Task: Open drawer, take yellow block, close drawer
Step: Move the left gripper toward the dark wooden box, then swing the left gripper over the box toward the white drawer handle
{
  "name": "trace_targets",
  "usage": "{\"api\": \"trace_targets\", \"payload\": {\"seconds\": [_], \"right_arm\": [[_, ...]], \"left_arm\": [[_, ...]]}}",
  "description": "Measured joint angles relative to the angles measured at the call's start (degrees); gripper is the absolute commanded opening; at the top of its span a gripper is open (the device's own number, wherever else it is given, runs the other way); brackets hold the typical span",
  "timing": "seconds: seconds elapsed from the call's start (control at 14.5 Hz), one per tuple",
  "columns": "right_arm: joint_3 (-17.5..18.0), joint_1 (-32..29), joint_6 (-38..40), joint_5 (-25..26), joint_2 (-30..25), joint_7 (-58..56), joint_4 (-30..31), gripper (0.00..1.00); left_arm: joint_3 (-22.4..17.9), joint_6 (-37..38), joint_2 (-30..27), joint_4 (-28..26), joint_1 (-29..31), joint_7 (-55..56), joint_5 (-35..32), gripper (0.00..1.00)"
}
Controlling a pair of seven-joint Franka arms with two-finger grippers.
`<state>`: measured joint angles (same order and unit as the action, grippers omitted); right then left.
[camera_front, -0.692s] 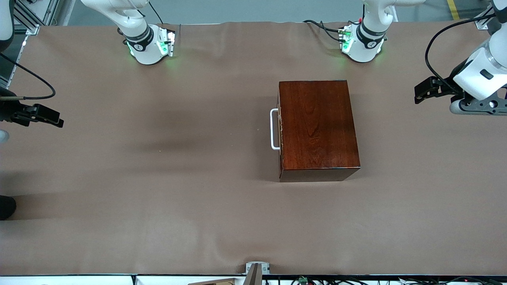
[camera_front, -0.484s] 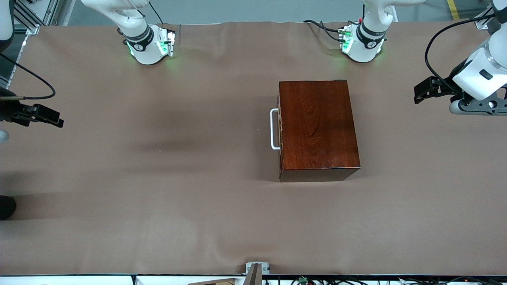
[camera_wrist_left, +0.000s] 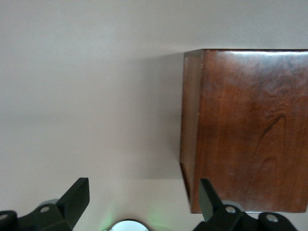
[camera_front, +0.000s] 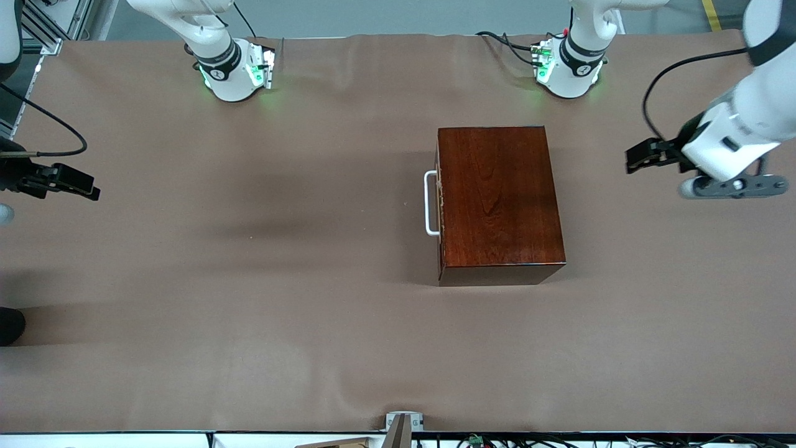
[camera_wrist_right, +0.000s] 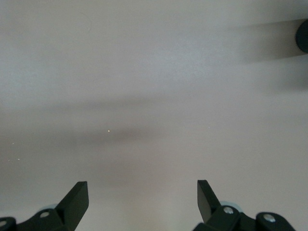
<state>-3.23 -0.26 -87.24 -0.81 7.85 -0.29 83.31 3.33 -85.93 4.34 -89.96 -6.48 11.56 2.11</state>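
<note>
The wooden box (camera_front: 500, 202) is shut, so whatever lies inside its drawer (camera_front: 440, 205) is hidden; no block shows anywhere. In the left wrist view the box (camera_wrist_left: 245, 130) runs off the picture's edge. The right arm (camera_front: 12, 171) is mostly cut off at the table's end.

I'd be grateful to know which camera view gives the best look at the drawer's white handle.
The front view shows the white handle best: its whole U shape stands out against the closed drawer's front, on the box face toward the right arm's end. The left wrist view shows only the box, no handle; the right wrist view shows bare table.
</note>
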Motion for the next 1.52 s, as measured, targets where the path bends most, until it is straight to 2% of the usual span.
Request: {"api": "trace_targets", "payload": {"seconds": [0.28,0.55,1.11,1.52], "right_arm": [[0.0,0.0,0.01,0.0,0.0,0.0,0.0,1.0],[0.0,0.0,0.02,0.0,0.0,0.0,0.0,1.0],[0.0,0.0,0.05,0.0,0.0,0.0,0.0,1.0],[0.0,0.0,0.07,0.0,0.0,0.0,0.0,1.0]], "left_arm": [[0.29,-2.58,2.92,0.26,-7.05,12.74,0.18,1.0],[0.4,-3.21,5.52,4.02,-12.68,22.57,0.18,1.0],[0.35,-4.4,10.86,10.18,-19.88,34.96,0.18,1.0],[0.17,-10.52,14.8,12.65,-27.0,43.65,0.14,1.0]]}}
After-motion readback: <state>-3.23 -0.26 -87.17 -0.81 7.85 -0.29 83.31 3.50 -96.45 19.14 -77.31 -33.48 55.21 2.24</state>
